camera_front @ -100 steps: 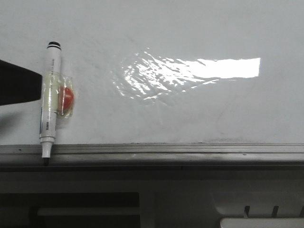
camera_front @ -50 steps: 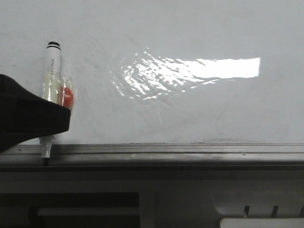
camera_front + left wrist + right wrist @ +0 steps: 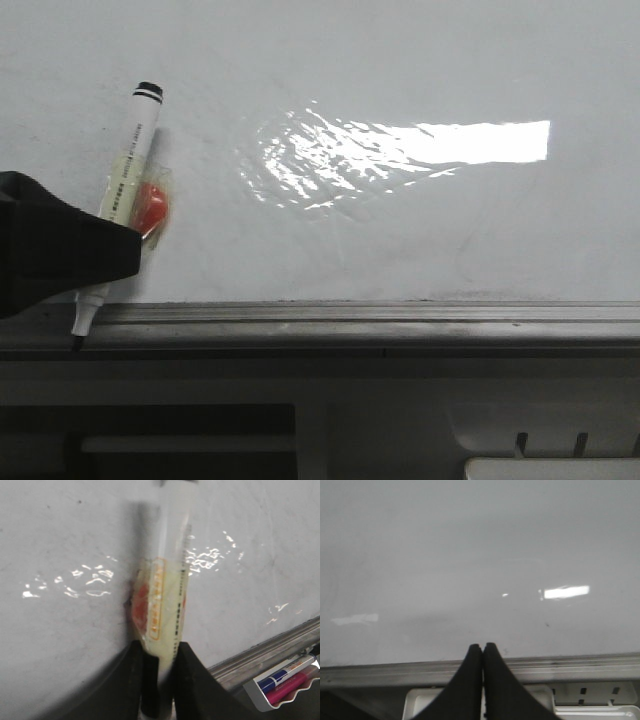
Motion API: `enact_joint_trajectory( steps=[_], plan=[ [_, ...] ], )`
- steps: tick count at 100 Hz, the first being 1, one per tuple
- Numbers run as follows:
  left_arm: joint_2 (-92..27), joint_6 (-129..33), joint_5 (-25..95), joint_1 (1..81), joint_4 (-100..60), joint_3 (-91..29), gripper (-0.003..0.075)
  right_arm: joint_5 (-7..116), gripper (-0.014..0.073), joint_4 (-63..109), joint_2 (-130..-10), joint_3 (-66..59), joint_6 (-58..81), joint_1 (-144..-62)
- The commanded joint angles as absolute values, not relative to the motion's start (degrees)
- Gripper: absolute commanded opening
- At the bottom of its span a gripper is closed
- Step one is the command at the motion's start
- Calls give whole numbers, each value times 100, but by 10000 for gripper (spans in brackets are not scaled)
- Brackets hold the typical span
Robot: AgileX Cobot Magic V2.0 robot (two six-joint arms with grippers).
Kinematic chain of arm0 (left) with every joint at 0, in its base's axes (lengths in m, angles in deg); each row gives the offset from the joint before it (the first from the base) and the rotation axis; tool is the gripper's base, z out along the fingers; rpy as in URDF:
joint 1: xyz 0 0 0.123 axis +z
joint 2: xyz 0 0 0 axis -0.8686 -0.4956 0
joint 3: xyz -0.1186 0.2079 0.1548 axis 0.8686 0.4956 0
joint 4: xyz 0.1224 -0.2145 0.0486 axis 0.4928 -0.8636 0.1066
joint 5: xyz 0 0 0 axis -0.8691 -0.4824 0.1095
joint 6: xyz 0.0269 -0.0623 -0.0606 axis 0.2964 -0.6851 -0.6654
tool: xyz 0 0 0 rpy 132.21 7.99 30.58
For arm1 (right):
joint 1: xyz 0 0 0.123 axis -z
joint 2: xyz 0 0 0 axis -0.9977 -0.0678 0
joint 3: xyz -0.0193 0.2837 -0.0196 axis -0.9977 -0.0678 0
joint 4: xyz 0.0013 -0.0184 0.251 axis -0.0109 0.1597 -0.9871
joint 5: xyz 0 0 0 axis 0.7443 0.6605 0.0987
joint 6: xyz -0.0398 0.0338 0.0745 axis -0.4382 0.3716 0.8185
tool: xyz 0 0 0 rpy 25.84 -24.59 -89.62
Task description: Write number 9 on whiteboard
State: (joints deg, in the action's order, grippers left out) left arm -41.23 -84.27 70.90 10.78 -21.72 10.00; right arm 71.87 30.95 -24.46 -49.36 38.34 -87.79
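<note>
The whiteboard (image 3: 420,230) is glossy white with a glare patch and faint smudges; no number 9 shows on it. A white marker (image 3: 128,175) with a black end cap, a taped-on red magnet (image 3: 152,208) and a black tip leans tilted at the board's lower left. My left gripper (image 3: 105,255) is shut on the marker's lower barrel, which also shows in the left wrist view (image 3: 170,600) between the black fingers (image 3: 192,675). My right gripper (image 3: 483,647) is shut and empty, over the board's grey edge rail (image 3: 570,667).
The grey metal edge rail (image 3: 400,325) runs along the board's front. A white tray (image 3: 285,682) with blue and pink markers sits beyond the rail in the left wrist view. Another white tray (image 3: 470,702) lies below the right gripper.
My left gripper moved in from the left and closed on the marker. The marker has tilted, its capped end swinging right and its tip shifting left.
</note>
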Motion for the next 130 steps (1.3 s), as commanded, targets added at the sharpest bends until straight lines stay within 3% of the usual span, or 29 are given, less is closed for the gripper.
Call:
enact_joint_trajectory(
  steps=[1,24,45,55,70,77,95,130],
  plan=[
    [-4129,-8474,7323,1069,-2288,884,-19,6808,-69,3060,-2575,-4733,3778,-9155],
    [-3970,-8474,7197,1069,-2059,840,-20,6812,-69,3071,-3221,-4409,3776,-10164],
    [-3465,-8463,6885,1069,-107,514,-20,6791,-57,3029,-4302,-3589,3033,-11080],
    [-3347,-8463,6816,1069,765,365,-20,6791,41,2983,-4802,-3074,2782,-11691],
    [-3347,-8424,6828,1069,2445,331,-20,6642,270,2984,-5481,-2371,2711,-12737],
    [-3347,-8424,6886,1069,2967,331,-20,6496,320,2984,-5767,-2141,2711,-13197],
    [-3347,-8424,7022,1069,3178,331,-20,6460,318,2984,-6504,-1635,2711,-13808],
    [-3347,-8424,7011,1069,3178,331,-20,6483,302,2795,-7529,-1073,2722,-13876]
  ],
)
